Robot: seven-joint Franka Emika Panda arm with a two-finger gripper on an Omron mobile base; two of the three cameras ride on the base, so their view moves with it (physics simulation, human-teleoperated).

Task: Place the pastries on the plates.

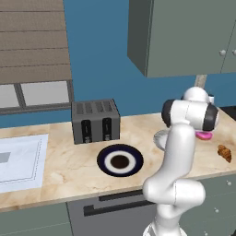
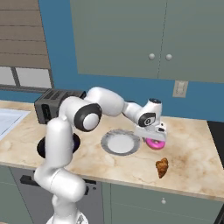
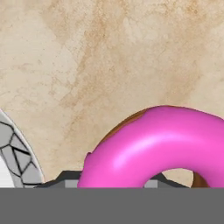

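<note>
- My jaws (image 2: 154,139) sit right at the pink-topped doughnut (image 2: 155,143); whether they clench it I cannot tell.
- In the hand view the doughnut (image 3: 162,144) rises over my dark tips.
- The pale grey-white plate (image 2: 120,143) lies just beside it, on the worktop (image 2: 192,162).
- The croissant (image 2: 162,167) lies apart, nearer the front edge.
- The navy plate (image 1: 120,160) sits before the toaster (image 1: 95,120).

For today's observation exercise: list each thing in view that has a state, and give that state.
Pink doughnut: at the gripper, beside the grey plate.
Grey plate: bare.
Navy plate: bare.
Croissant: lying on the counter, untouched.
Toaster: slots bare.
Gripper: cannot tell whether closed.
</note>
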